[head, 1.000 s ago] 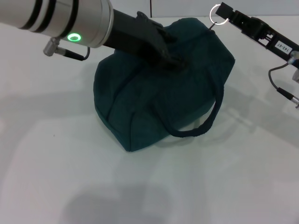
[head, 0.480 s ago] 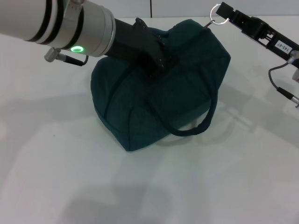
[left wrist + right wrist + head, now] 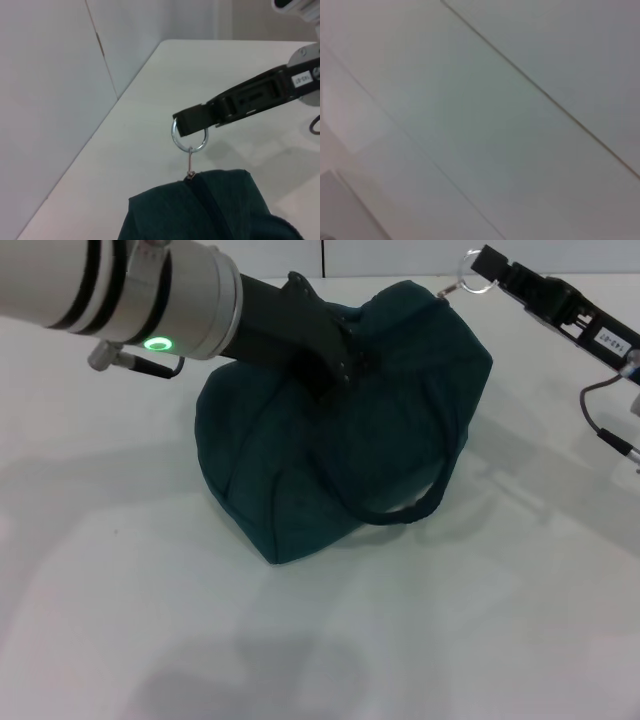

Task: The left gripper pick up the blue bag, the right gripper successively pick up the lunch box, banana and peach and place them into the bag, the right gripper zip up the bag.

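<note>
Bag (image 3: 330, 460) sits mid-worktop (image 3: 450, 640), zipped closed; no box or fruit visible, so presumably packed. Right hand (image 3: 483, 264) pinches the ring pull (image 3: 189, 141) at the far end; left hand (image 3: 345, 365) grips the bag's top

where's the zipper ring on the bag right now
The zipper ring sits at the far right top corner of the blue bag in the head view, held in the tip of the right gripper, which reaches in from the right.
</note>
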Motion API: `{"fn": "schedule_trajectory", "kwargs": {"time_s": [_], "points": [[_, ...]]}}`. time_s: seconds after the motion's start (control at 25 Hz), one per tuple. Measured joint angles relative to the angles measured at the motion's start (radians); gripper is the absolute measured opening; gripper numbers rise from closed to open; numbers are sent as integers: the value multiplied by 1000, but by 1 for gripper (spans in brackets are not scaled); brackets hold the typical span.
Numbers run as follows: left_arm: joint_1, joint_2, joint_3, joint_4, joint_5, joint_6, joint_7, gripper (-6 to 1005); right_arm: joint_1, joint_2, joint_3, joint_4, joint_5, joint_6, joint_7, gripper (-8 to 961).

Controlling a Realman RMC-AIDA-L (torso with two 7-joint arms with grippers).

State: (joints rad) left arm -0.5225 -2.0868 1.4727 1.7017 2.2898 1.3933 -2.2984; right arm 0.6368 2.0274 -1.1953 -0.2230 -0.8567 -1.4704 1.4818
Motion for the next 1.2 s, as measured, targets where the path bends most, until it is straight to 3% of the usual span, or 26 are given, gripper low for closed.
{"fn": "schedule_trajectory", "kwargs": {"time_s": [0.68, 0.92, 1.12, 1.2], "points": [[18, 4, -47, 69, -103, 64, 29, 61, -69, -10, -13, 27, 22, 242, 0, 51], [18, 3, -51, 63, -101, 63, 34, 70, -70, -8, -13, 26, 23, 237, 5, 51], [18, 0, -60, 37, -92, 41, 35, 78, -95, -11, -2, 17, 31, 148, -11, 52], [18, -1, -60, 20, -86, 19, 36, 81, -102, -11, 0, 15, 34, 135, -17, 111]]}}
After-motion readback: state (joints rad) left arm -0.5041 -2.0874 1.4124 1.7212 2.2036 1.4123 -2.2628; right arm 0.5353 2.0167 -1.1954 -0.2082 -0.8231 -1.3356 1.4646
